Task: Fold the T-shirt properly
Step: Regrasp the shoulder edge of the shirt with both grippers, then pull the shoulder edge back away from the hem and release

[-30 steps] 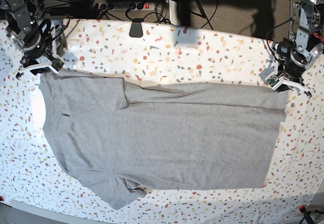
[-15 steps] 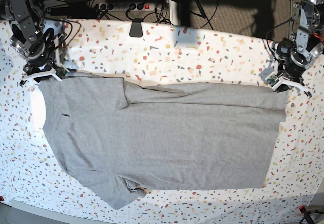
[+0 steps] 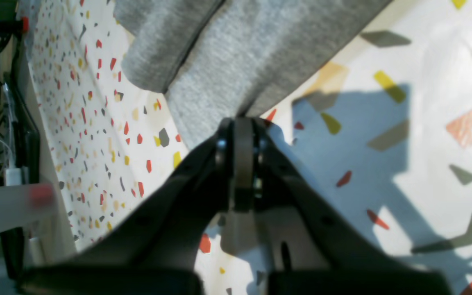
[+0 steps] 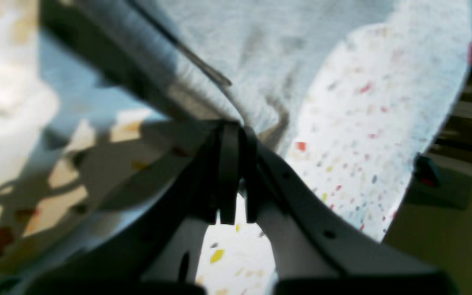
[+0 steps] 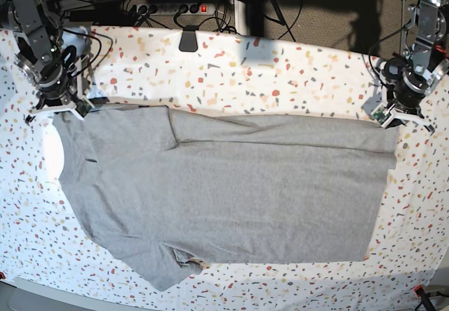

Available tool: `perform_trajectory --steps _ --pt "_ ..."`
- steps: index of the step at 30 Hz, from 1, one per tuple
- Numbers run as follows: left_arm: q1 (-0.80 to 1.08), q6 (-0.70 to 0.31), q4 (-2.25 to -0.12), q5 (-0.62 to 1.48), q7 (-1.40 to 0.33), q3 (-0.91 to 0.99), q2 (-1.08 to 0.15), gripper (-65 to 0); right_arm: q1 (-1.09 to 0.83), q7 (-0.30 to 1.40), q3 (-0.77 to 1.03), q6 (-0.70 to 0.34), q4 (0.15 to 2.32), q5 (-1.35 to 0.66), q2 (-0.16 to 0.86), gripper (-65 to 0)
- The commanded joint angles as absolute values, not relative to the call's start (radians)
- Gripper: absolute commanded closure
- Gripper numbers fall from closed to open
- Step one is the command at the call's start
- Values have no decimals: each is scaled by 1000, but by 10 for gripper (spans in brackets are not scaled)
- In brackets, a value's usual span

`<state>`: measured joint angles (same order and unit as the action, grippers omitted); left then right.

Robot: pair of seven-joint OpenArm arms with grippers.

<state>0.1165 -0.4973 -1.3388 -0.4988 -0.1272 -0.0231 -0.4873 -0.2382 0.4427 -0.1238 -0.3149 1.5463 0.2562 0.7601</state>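
Nearest, a grey T-shirt (image 5: pixel 224 192) lies spread flat across a speckled white counter (image 5: pixel 280 65), one sleeve pointing to the front edge. Farther back, the left claw (image 5: pixel 401 116) is clamped on the shirt's rear corner, and the right claw (image 5: pixel 62 106) pinches the opposite rear corner, both jaws closed on fabric.

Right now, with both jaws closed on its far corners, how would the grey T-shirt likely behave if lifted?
The T-shirt would probably sag between the grips, since it already creases. Likely light. It might drag on the speckled cloth.
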Motion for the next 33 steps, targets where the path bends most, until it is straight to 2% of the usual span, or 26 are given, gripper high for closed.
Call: perform_trajectory --steps 1,3,7,11,17,25,28,33 --pt "117 -520 -1342 -488 -131 -22 -496 0 -230 447 -110 -298 1558 260 787 0" --pt "121 -515 -1345 -488 -131 -22 -497 0 -232 474 -110 -298 1559 258 794 0" --pt "184 -376 -1404 -488 -134 -20 -510 0 -262 518 -110 -297 1586 219 832 0" --pt "282 -331 -1517 -460 -134 -20 -554 0 -337 526 -97 -282 1652 146 884 0" --pt "397 -249 -1626 -390 -183 -20 -645 0 -498 532 -27 -268 1741 149 876 0" --pt "482 -246 -1686 -365 -213 -20 -669 0 -717 524 50 -189 1797 149 873 0" --pt "511 -246 -1699 -366 -216 -20 -669 0 -805 486 72 -121 1820 149 873 0" --pt "543 -247 -1702 -366 -216 -20 -669 0 -874 479 80 -73 1851 150 872 0"
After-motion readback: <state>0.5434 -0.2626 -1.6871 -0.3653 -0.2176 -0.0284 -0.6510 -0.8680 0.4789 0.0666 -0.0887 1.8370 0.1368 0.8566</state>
